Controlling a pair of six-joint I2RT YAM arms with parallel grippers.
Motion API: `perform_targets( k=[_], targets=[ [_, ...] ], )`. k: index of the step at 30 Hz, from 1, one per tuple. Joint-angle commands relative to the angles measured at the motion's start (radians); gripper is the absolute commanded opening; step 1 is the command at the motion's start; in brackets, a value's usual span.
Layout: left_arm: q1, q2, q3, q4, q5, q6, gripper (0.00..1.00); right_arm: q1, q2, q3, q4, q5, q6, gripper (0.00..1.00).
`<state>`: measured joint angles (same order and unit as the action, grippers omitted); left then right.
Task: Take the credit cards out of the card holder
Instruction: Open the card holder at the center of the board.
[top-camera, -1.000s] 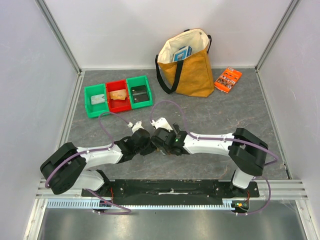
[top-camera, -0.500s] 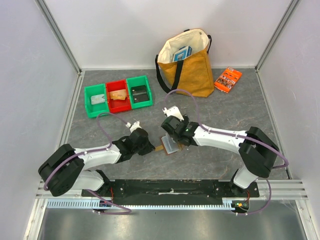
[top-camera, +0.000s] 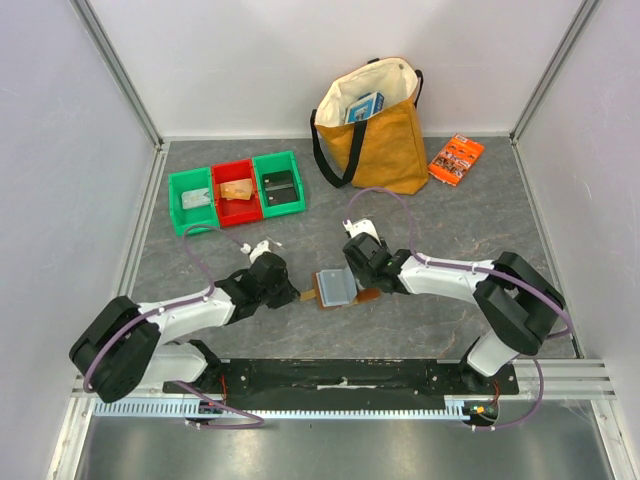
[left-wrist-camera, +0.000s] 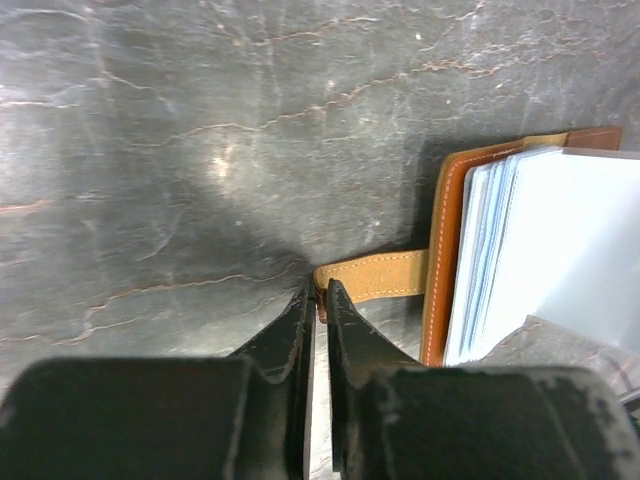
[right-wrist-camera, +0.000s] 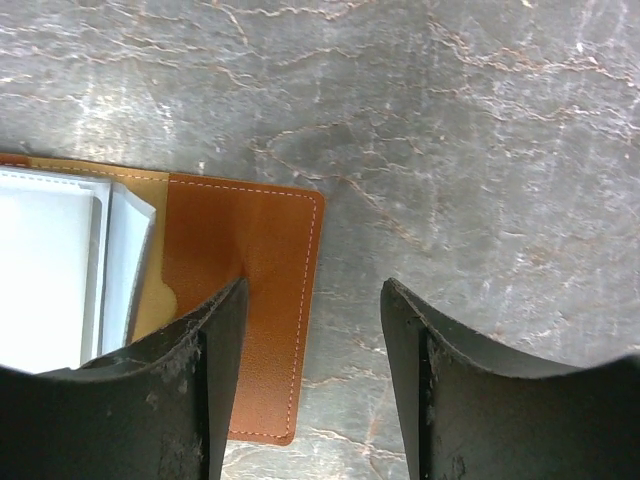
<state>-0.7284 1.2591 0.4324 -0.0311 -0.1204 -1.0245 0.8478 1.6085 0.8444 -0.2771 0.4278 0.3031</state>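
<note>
Now left gripper (left-wrist-camera: 318, 300) pinching tab (left-wrist-camera: 375, 275) at card holder (left-wrist-camera: 440, 260) edge; right gripper (right-wrist-camera: 312, 295) spread astride opposite edge

Both arms low, stretched fwd, wrists angled in twd each other. L gripper (left-wrist-camera: 320, 290) pinched tight on card holder (left-wrist-camera: 375, 275) tab. R gripper (right-wrist-camera: 315, 290) pointing down, jaws apart.
</note>
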Motion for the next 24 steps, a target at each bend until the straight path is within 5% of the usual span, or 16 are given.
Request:
perform_targets(
  k=[1,6,8,16,24],
  targets=[
    [0.029,-0.075,0.035,-0.137,-0.028,0.081,0.16,0.002,-0.009,-0.041,0.047,-0.077,0.01,0.63],
    [0.03,-0.161,0.172,-0.272,-0.033,0.177,0.51,0.002,-0.035,-0.051,0.059,-0.084,0.007,0.63],
    [0.029,-0.164,0.239,-0.308,0.004,0.211,0.55,0.004,-0.042,-0.053,0.064,-0.09,0.008,0.63],
    [-0.022,-0.023,0.407,-0.273,0.232,0.244,0.49,0.002,-0.061,-0.056,0.078,-0.093,0.007,0.63],
    [-0.115,0.227,0.448,-0.158,0.283,0.225,0.33,0.002,-0.108,-0.047,0.076,-0.103,0.013,0.62]
  ],
)
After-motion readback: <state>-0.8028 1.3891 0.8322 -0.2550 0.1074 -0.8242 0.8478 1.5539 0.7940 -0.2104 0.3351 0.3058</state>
